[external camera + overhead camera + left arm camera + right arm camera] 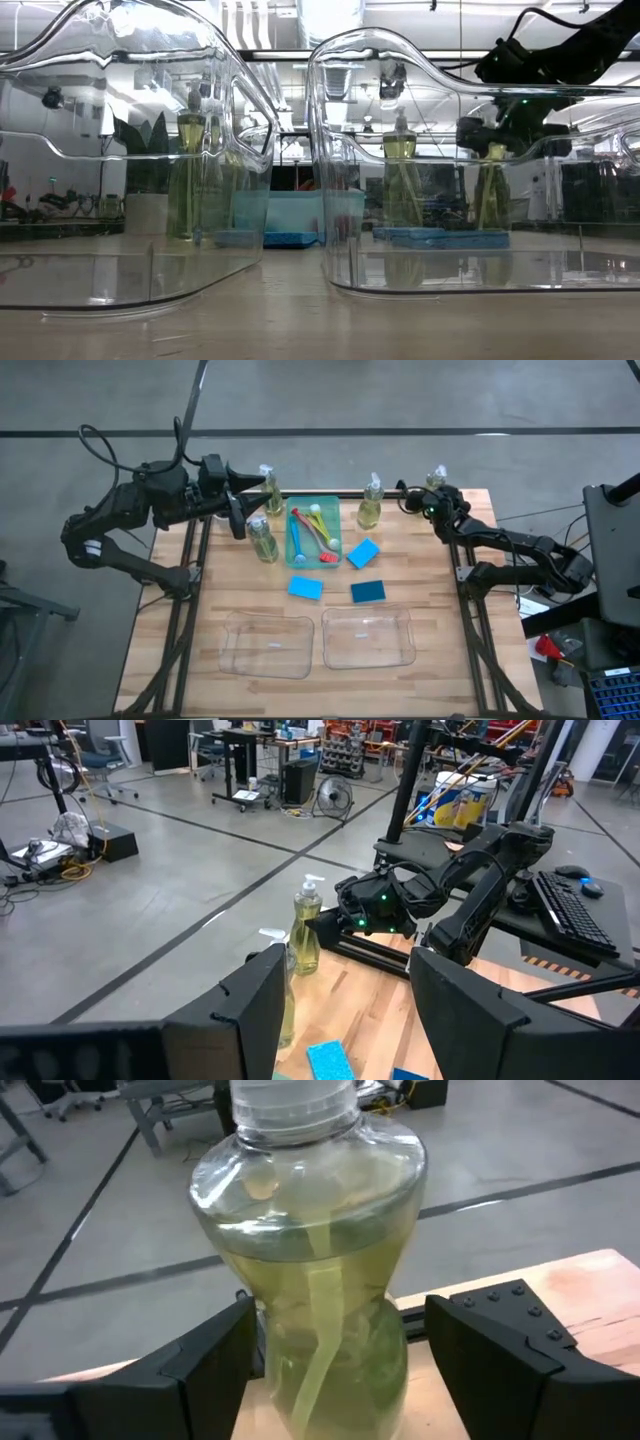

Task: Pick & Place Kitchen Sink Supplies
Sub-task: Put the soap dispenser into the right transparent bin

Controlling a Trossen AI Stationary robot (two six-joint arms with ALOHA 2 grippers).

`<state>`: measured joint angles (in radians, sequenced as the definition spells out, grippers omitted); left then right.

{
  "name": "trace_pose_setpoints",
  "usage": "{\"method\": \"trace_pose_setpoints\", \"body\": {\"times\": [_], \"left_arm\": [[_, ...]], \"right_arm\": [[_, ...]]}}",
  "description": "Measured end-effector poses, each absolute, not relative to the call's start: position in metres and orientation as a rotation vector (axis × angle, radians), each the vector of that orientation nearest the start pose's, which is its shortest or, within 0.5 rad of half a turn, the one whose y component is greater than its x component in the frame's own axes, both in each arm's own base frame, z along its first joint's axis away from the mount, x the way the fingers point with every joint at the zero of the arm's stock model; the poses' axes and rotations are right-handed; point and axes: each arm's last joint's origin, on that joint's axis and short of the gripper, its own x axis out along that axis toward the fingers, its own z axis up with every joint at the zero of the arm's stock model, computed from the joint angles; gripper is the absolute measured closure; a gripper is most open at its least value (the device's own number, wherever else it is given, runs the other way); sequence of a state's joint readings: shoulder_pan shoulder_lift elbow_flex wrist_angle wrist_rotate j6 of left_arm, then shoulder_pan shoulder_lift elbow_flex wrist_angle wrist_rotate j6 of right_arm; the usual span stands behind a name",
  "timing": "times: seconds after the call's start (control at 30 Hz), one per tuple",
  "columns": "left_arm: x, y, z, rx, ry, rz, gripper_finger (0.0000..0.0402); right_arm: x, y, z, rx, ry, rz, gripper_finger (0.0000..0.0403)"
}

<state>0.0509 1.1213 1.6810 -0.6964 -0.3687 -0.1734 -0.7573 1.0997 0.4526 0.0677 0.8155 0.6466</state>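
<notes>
Right claw (340, 1355) around bottle (315, 1250)

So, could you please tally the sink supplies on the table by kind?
Bottles: 4
Sponges: 3
Brushes: 3
Total: 10

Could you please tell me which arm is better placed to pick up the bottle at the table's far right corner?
Probably the right. The right gripper has its open fingers on either side of that bottle. The left gripper is at the far left, near other bottles.
</notes>
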Motion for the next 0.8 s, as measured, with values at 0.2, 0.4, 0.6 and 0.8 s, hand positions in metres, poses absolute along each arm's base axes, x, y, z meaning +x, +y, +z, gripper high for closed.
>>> {"method": "trace_pose_setpoints", "body": {"times": [0.2, 0.4, 0.6, 0.8], "left_arm": [[0.1747, 0.0194, 0.5092, -0.149, 0.100, 0.430, 0.0195], [0.1750, 0.0194, 0.5090, -0.149, 0.100, 0.430, 0.0195], [0.1750, 0.0194, 0.5090, -0.150, 0.100, 0.430, 0.0195], [0.1750, 0.0194, 0.5090, -0.152, 0.100, 0.430, 0.0195]], "right_arm": [[0.1304, -0.1572, 0.1898, 0.575, 0.124, -1.669, 0.0086], [0.1281, -0.1561, 0.1883, 0.496, 0.199, -1.709, 0.0066], [0.1270, -0.1601, 0.1926, 0.449, 0.177, -1.732, 0.0055], [0.1278, -0.1608, 0.1938, 0.465, 0.144, -1.727, 0.0062]]}}
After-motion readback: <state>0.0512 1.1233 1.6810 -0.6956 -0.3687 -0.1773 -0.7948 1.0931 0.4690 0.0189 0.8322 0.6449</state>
